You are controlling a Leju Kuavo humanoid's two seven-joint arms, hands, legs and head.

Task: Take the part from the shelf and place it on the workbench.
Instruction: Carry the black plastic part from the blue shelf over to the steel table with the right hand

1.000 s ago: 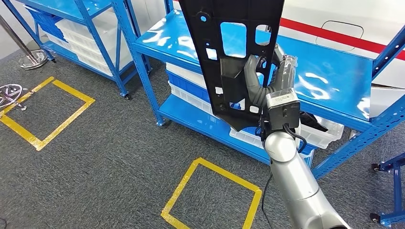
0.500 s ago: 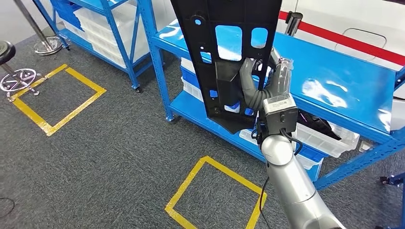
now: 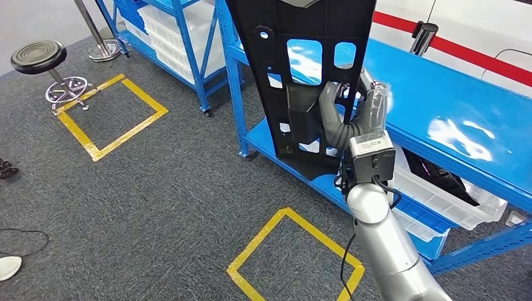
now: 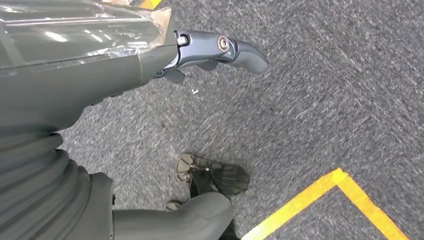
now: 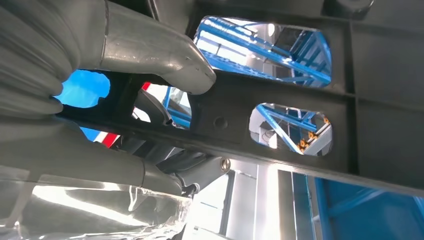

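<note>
A long black plastic part (image 3: 301,69) with rectangular cut-outs stands upright in front of the blue shelf (image 3: 452,119), clear of its top board. My right hand (image 3: 351,113) grips it near its lower half, thumb across the front and fingers behind. In the right wrist view the same part (image 5: 300,105) crosses the picture with the thumb (image 5: 150,50) pressed on its rib. My left hand (image 4: 125,65) hangs over grey carpet with its fingers (image 4: 225,50) stretched out and nothing in them.
Two yellow floor squares (image 3: 295,257) (image 3: 113,116) mark the carpet. A black stool (image 3: 44,59) stands at the far left. White bins (image 3: 452,194) sit on the lower shelf board. A second blue rack (image 3: 182,31) stands at the back.
The whole scene has slid right as the camera turned. The part stays in my right hand at much the same place in the picture.
</note>
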